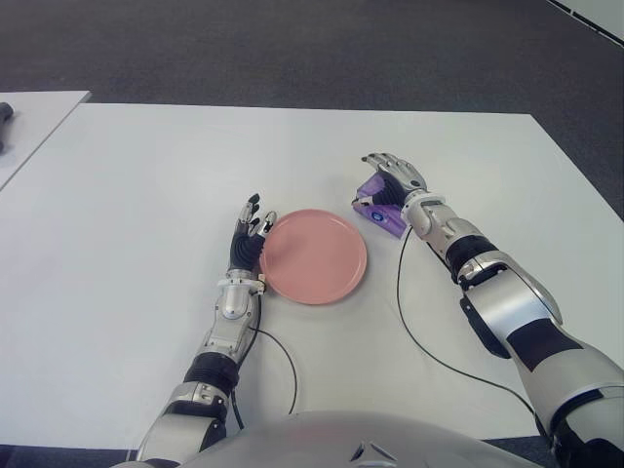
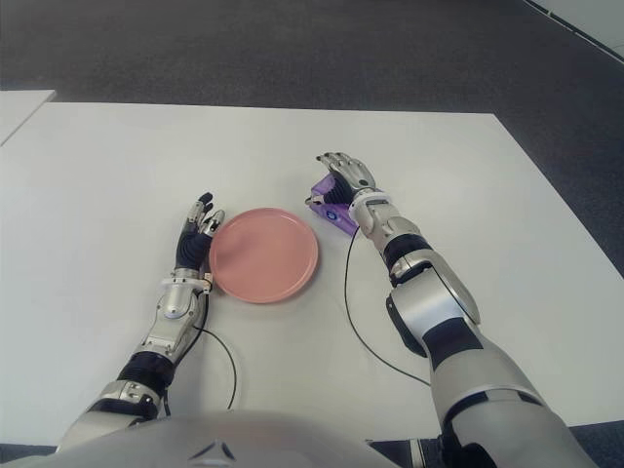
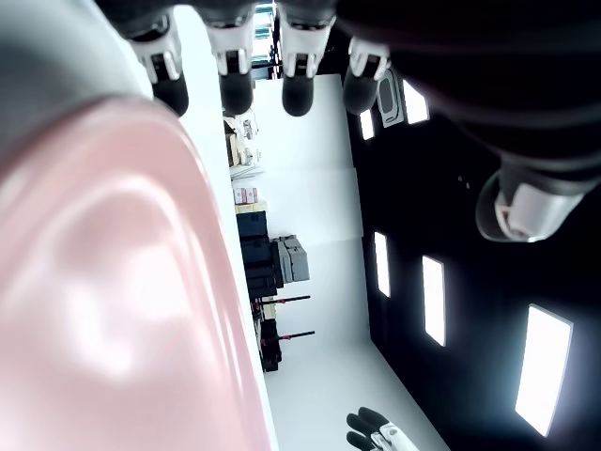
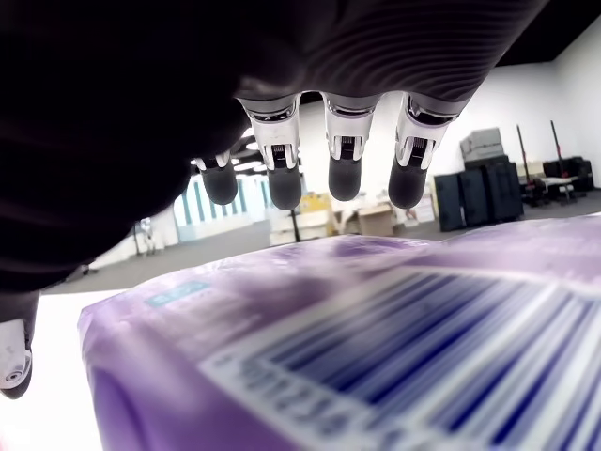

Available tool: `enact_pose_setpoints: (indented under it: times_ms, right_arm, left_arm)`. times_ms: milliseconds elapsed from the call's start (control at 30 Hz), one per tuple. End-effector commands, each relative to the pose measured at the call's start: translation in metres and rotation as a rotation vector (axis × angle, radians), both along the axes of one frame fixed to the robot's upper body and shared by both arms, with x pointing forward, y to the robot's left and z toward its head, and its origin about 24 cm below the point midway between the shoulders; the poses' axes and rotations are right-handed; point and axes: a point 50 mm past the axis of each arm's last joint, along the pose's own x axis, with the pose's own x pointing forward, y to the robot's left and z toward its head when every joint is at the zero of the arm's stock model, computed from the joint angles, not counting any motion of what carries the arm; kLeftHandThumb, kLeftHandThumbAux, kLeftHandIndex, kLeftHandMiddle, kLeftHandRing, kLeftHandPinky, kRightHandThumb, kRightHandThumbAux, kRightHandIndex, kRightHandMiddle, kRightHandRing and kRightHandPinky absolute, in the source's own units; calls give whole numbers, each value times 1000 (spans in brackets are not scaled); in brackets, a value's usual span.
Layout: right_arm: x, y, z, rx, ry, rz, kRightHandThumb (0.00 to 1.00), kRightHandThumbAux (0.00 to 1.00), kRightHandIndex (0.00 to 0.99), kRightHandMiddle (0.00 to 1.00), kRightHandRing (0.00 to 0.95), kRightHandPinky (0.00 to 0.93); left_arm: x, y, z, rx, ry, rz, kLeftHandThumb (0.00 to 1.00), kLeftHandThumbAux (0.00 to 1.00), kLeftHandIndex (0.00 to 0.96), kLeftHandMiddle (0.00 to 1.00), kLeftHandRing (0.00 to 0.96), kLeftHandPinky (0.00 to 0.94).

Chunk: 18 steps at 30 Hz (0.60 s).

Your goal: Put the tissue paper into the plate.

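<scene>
Purple tissue pack (image 1: 378, 216) lying flat on the white counter (image 1: 146, 185), just beside the right edge of the pink plate (image 1: 314, 255), not yet inside it

Right robot hand (image 1: 393, 175) placed over the pack, palm facing down, fingers (image 4: 344, 178) stretched out and released above the printed top of the pack; probably positioned so for closing around the pack from above, though whether the palm already touches the wrapper cannot be told from these views

Nothing grasped yet on this side, so the step in hand appears to be the approach just before the grip

Left robot hand (image 1: 250, 234) set against the left rim of the plate, fingers straight and relaxed, holding nothing; perhaps kept there to stop the plate from sliding when the pack arrives, but actual contact with the rim is not clear

Plate bare, with free room for the pack; only a short sideways carry toward the robot's left seems needed

Thin black cable (image 1: 414, 336) running along the counter beside the right forearm, away from the path between pack and plate
</scene>
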Motion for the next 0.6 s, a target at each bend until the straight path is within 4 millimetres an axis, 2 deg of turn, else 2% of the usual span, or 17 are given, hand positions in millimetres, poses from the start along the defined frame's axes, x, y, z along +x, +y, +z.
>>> enact_pose_setpoints:
  times_ms: [33, 600]
  right_arm:
    - [-2, -6, -4, -23, 3, -10, 44, 457, 0, 0, 0, 0]
    - [-3, -24, 2, 4, -36, -41, 22, 415, 0, 0, 0, 0]
  left_arm:
    - [-8, 4, -14, 2, 76, 17, 0, 369, 0, 0, 0, 0]
    - [-9, 5, -13, 10, 57, 9, 0, 387, 0, 0, 0, 0]
